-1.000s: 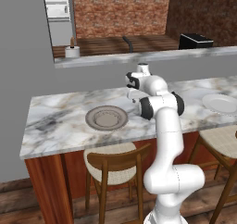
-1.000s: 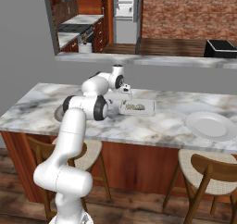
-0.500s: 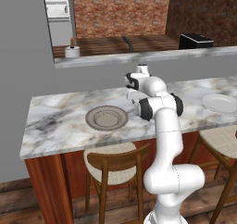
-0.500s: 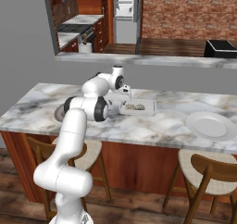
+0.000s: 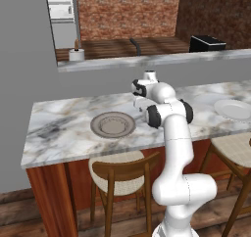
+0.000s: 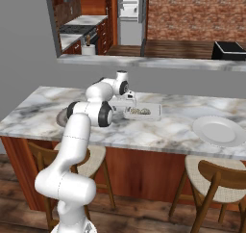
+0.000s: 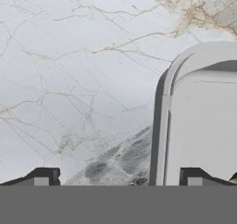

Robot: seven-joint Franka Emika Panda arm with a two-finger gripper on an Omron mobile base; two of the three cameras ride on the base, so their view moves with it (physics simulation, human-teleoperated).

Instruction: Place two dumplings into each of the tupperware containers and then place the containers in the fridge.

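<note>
A grey tupperware container [image 6: 153, 112] lies on the marble counter [image 6: 158, 135] with pale dumplings [image 6: 139, 111] in it. My gripper [image 6: 128, 108] points down over the counter at the container's left end, jaws wide open and empty. In the hand view one dark fingertip [image 7: 44, 176] is over bare marble and the other hangs over the tray; a container [image 7: 203, 126] shows its rounded corner and rim, its visible floor bare. From the left the gripper [image 5: 139, 103] hangs just right of the round plate. The fridge [image 6: 129, 1] stands far back beyond the raised ledge.
A round grey-brown plate [image 5: 112, 124] sits left of the arm, and a white plate [image 6: 218, 130] lies at the right end of the counter. A raised grey ledge [image 5: 147, 62] runs behind the counter. Wooden stools [image 5: 122, 170] stand below its front edge.
</note>
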